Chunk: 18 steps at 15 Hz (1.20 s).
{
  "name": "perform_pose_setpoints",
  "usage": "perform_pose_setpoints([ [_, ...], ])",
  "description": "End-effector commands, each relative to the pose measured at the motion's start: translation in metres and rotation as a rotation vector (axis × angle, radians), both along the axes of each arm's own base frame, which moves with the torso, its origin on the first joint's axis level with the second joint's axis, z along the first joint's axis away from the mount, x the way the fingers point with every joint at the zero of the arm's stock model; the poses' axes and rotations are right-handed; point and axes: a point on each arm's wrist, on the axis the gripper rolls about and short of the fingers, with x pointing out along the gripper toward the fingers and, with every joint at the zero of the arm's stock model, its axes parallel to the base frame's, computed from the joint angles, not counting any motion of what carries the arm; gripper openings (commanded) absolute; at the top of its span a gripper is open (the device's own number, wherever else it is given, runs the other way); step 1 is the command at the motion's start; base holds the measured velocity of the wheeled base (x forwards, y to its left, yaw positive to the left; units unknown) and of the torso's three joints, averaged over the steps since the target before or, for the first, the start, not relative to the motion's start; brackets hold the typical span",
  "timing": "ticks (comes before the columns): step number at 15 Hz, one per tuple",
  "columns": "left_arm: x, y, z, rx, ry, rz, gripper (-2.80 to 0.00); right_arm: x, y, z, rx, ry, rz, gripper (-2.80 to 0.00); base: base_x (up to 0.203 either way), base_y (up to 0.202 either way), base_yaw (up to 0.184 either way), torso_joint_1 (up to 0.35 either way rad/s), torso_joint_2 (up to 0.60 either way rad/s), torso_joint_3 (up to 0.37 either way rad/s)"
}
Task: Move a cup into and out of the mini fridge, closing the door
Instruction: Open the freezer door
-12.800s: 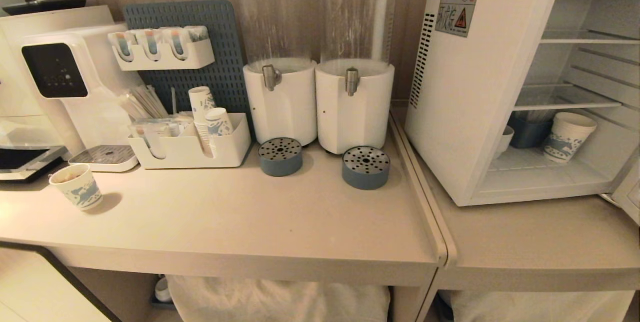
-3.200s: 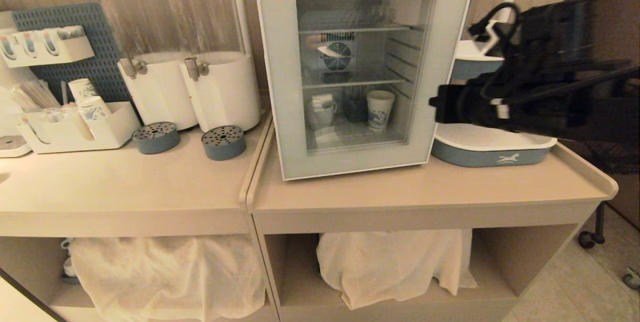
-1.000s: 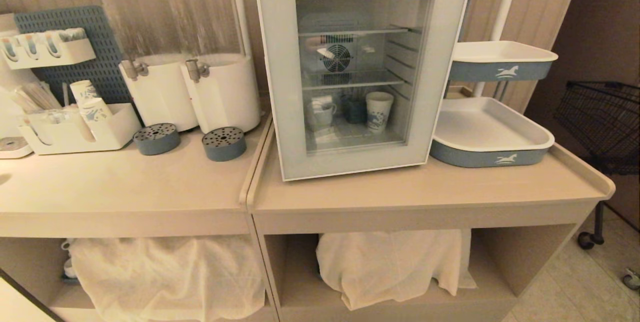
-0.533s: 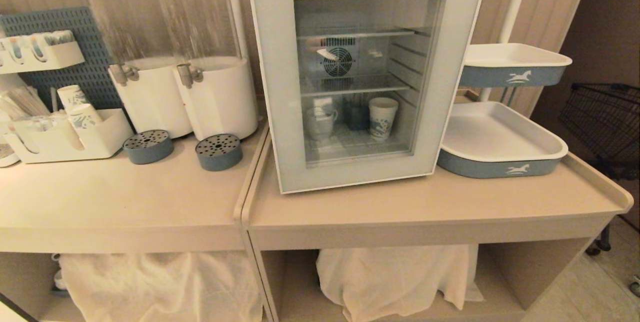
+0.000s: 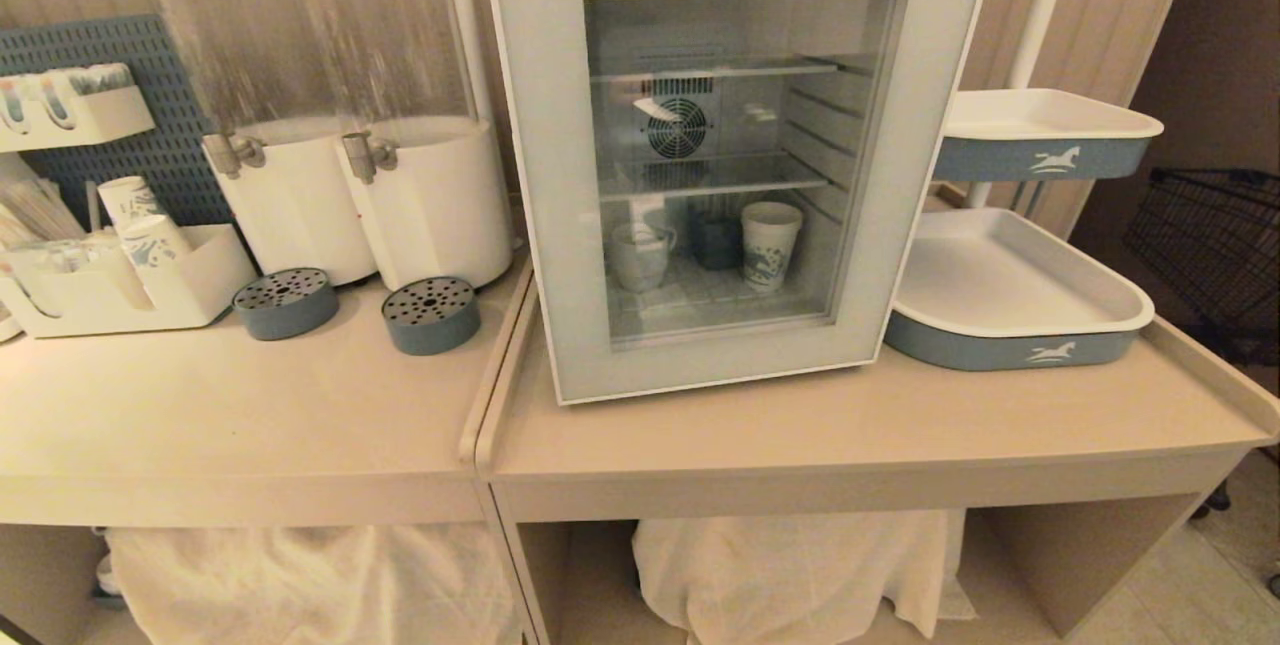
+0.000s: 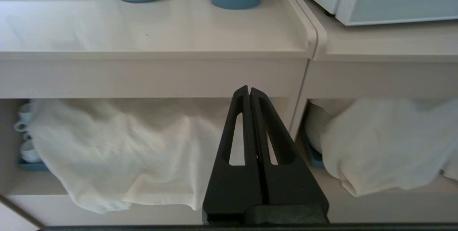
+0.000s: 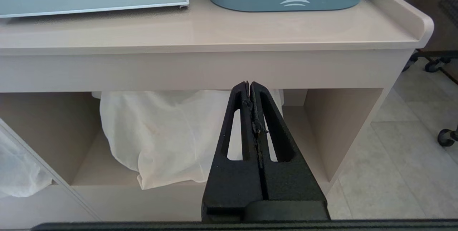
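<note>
two pale beige counters (image 5: 300, 405) side by side against a ribbed wall, draped white cloths (image 5: 800, 575) on the shelves below. the white boxy mini fridge marked homesun (image 5: 735, 155) stands on the right counter, its top cut off by the frame. its white-framed glass door (image 5: 590, 225) is closed. behind the hazy glass, on the fridge floor, three vessels: the small squat white ceramic cup (image 5: 640, 255) at left, a dark container (image 5: 716, 240) hard to make out in the middle, a taller paper cup with blue print (image 5: 771, 245) at right. two white cylindrical drink dispensers (image 5: 350, 125), two round blue drip trays (image 5: 430, 315), two blue-and-white trays (image 5: 1010, 300) on a stand to the right. neither arm shows from the head. left gripper (image 6: 249, 91) hangs low before the counter front, fingers pressed together, empty. right gripper (image 7: 249, 85) the same, before the right counter's edge, fingers closed on nothing.
</note>
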Motion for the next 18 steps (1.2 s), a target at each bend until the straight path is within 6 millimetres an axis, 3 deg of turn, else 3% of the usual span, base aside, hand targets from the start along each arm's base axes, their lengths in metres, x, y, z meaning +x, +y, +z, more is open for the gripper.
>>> perform_pose_setpoints([
  [1,-0.004,0.0,0.013,0.004,-0.041,0.017,-2.8,0.001,0.0,0.0,0.0,0.006,0.001,-2.8,0.0,0.0,0.0,0.0,0.0,0.0],
  [3,-0.025,0.001,0.055,0.005,-0.144,0.054,-2.8,0.001,0.0,0.001,-0.002,0.008,0.001,-2.8,0.0,0.0,0.0,0.0,0.0,0.0],
  [6,-0.079,-0.001,0.129,0.007,-0.24,-0.019,-2.8,0.001,0.0,0.0,-0.001,0.009,0.001,-2.8,0.0,0.0,0.0,0.0,0.0,0.0],
  [7,-0.09,-0.002,0.151,0.006,-0.23,-0.071,-2.8,0.001,0.0,0.0,0.0,0.01,0.001,-2.8,0.0,0.0,0.0,0.0,0.0,0.0],
  [8,-0.087,-0.001,0.171,-0.001,-0.186,-0.128,-2.8,0.001,0.0,0.0,0.0,0.01,0.001,-2.8,0.0,0.0,0.0,0.0,0.0,0.0],
  [12,-0.026,0.014,0.22,-0.12,0.055,-0.484,-2.8,0.001,0.0,0.001,-0.001,0.009,-0.001,-2.8,0.0,0.0,0.0,0.0,0.0,0.0],
  [15,0.048,-0.016,0.236,-0.152,0.163,-0.598,-2.8,0.0,0.0,0.001,-0.001,0.007,-0.001,-2.8,0.0,0.0,0.0,0.0,0.0,0.0],
  [18,0.122,-0.046,0.239,-0.154,0.251,-0.474,-2.8,0.001,0.0,0.0,-0.001,0.006,-0.001,-2.8,0.0,0.0,0.0,0.0,0.0,0.0],
])
